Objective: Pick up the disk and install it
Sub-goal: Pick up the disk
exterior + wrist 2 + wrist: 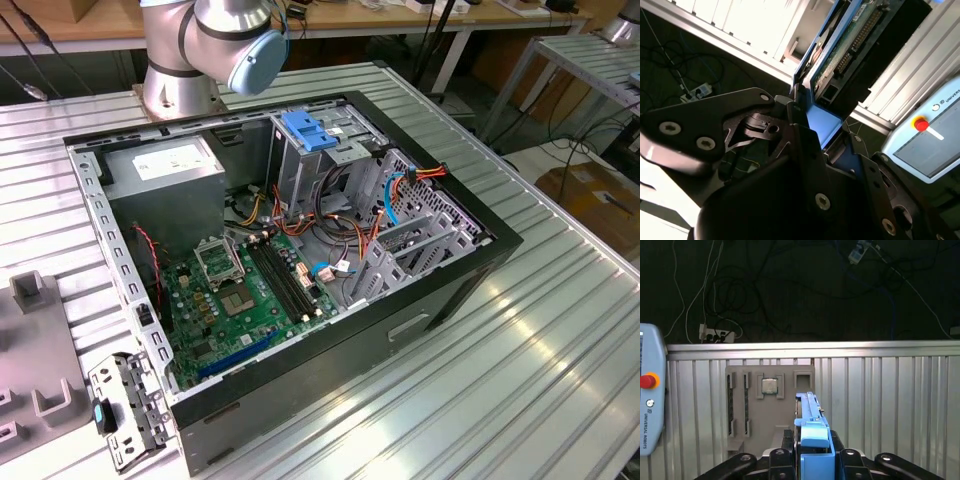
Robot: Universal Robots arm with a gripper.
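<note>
Hand (813,456) clamped on disk (809,415) at blue-bracket end, disk edge-on. Best aligned square w/ drive cage (300,175), upper centre of exterior view; mind cables (345,215).

Ribbed aluminium table (530,370) spans most of the scene. Wooden workbench (110,25) stands behind it. Second aluminium table (590,55) off its far corner, exterior view's right. Past the table edge: dark floor (920,320), tangled cables (760,287), white power strip (715,333), brown cardboard (600,200).
</note>
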